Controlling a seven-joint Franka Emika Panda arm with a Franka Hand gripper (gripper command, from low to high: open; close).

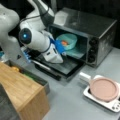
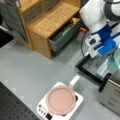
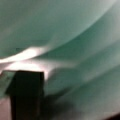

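Note:
A teal bowl [image 1: 67, 41] with something orange [image 1: 64, 43] in it sits inside an open toaster oven [image 1: 100, 27]. My gripper [image 1: 60, 47], with dark fingers, reaches in over the lowered oven door [image 1: 62, 66] and is at the bowl's left rim. In a front view the gripper [image 2: 110, 50] hangs beside the bowl's edge [image 2: 115, 60] above the door [image 2: 92, 67]. The wrist view is filled by the bowl's teal wall [image 3: 75, 37], with one dark finger [image 3: 26, 95] right against it at the lower left.
A pink round pan [image 1: 103, 88] rests on a white base [image 1: 112, 105] in front of the oven; both show again [image 2: 60, 99] [image 2: 42, 108]. A wooden cabinet [image 1: 22, 92] [image 2: 50, 20] stands nearby with an open drawer [image 2: 65, 33] of green and yellow items.

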